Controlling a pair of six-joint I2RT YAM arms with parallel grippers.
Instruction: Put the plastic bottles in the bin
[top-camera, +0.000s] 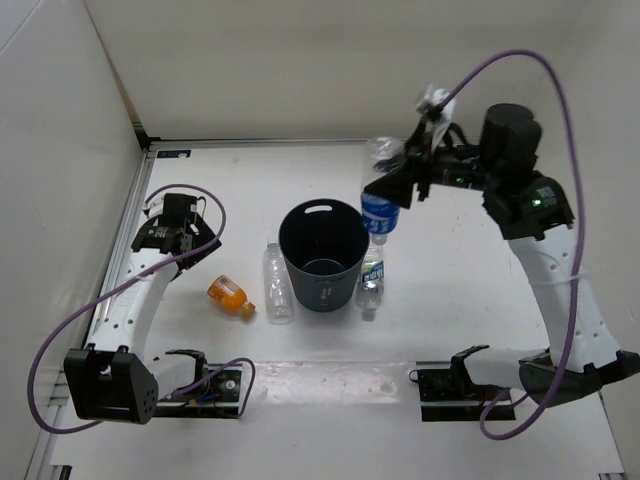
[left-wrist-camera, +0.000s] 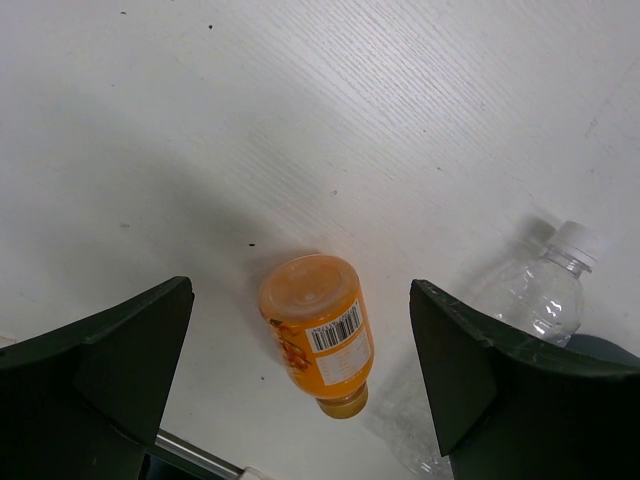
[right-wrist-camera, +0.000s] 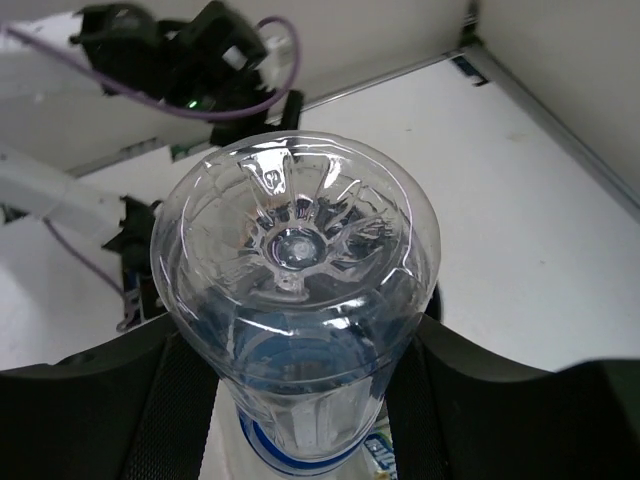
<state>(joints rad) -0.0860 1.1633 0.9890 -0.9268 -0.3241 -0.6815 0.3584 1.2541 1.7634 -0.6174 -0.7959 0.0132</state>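
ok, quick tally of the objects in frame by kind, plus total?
Orange bottle: 1
Clear bottles: 3 (plain bottle, blue-label bottle, green-white-label bottle)
Bin: 1
Total: 5

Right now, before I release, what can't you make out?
- Right wrist: the blue-label bottle fills the view, hiding most of the bin.
- Left wrist: the clear bottle is cut off by a finger and the lower edge.
- Top external: print on the green-white bottle too small to read.
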